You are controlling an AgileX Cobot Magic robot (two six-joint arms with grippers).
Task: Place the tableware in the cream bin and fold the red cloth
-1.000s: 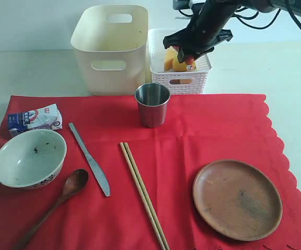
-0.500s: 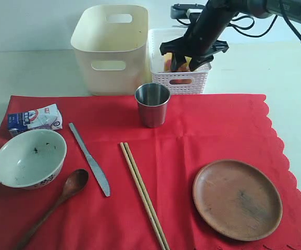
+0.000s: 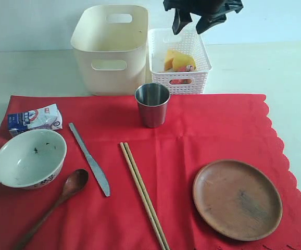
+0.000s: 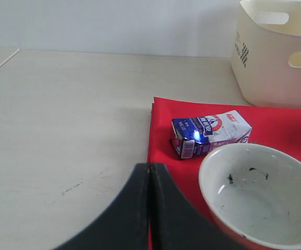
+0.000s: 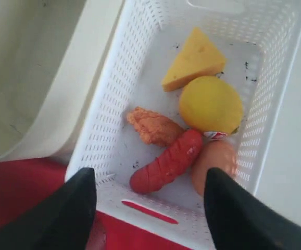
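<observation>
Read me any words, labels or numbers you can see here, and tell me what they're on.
Milk carton: blue-and-white print, red round logo, barcode; too blurred to read.
Cream bin: small dark marks on one side; too small to read.
No legible text anywhere.

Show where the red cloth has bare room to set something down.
Free: between wooden chopsticks and round brown wooden plate; right of the steel cup. Crowded: white ceramic bowl, metal knife, dark wooden spoon at left.
</observation>
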